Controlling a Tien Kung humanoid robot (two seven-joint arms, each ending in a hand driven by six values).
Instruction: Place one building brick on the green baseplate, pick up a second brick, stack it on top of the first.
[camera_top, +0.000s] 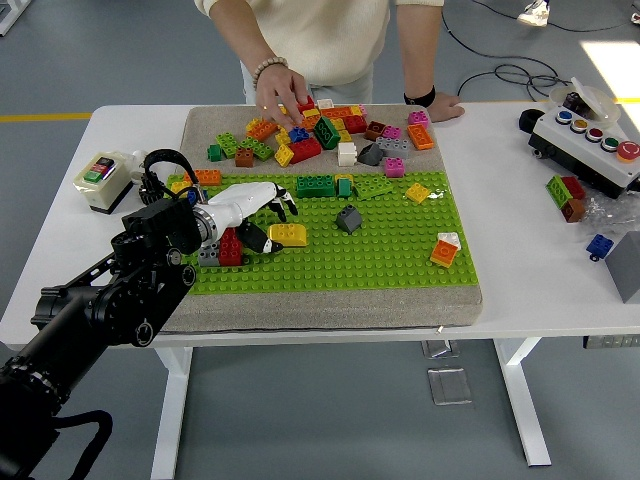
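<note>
the robot's left hand (255, 205) is lying low over the green baseplate (380, 245), its black fingers (283, 199) loosely spread and grasping nothing, with a yellow brick (287, 235) sitting just below the fingertips and a grey brick (348, 219) resting on the plate a little beyond them. across the surface (520, 200), a person's hand (281, 92) is reaching into the loose brick pile (320, 130) well past the robot's fingers, while their other hand (440, 106) is pressing flat on the far edge.

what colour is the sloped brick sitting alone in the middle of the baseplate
Dark grey sloped brick, clearest in the head view.
</note>
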